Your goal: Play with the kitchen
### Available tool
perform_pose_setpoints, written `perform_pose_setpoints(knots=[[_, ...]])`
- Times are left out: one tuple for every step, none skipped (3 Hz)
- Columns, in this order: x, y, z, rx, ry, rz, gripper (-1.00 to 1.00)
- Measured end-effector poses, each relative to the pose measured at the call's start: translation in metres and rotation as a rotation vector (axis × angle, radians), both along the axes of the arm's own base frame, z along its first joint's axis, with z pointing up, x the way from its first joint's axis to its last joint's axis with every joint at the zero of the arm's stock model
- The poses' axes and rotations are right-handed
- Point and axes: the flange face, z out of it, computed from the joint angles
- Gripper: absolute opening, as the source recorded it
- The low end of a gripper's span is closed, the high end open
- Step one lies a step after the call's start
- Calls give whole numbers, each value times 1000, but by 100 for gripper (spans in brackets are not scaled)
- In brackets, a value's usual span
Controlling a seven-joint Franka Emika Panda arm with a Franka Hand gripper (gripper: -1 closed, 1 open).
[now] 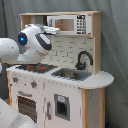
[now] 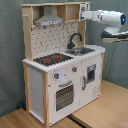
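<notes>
In the second exterior view's upper right, the hand (image 2: 85, 13) reaches the kitchen (image 2: 60, 60) top shelf; its grip cannot be told.

One kitchen (image 2: 60, 70), one robot arm (image 2: 107, 18), one faucet (image 2: 74, 39), one sink (image 2: 82, 50).

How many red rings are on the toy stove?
2: both lie on the black hob, side by side, left of the sink in the second exterior view. Others may be hidden.
</notes>
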Motion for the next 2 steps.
perform_pose_setpoints(knots=[[-13, 8, 6, 0, -14, 6, 100], [-43, 9, 25, -13, -83, -12, 100]])
